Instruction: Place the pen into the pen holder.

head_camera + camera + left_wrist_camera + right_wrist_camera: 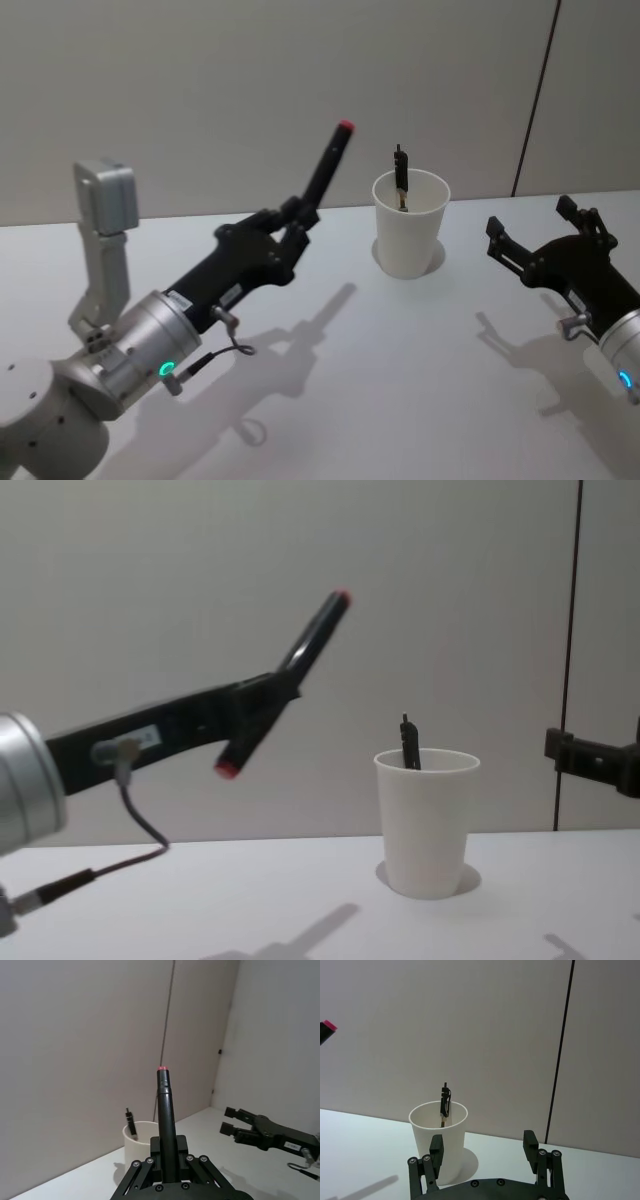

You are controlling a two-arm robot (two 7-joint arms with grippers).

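Note:
A black pen (322, 175) with red ends is held up in the air, tilted, with my left gripper (297, 215) shut on its lower half. It hangs to the left of the pen holder (410, 240), a white paper cup standing on the table. The chest view shows the pen (290, 675) well above the table and apart from the pen holder (427, 820). A second black pen (401, 180) stands inside the cup. My right gripper (530, 220) hovers open to the right of the cup, with nothing between its fingers (436, 1146).
The white table (400, 380) runs up to a plain grey wall (200, 90) just behind the cup. A dark vertical seam (535, 100) marks the wall at the right.

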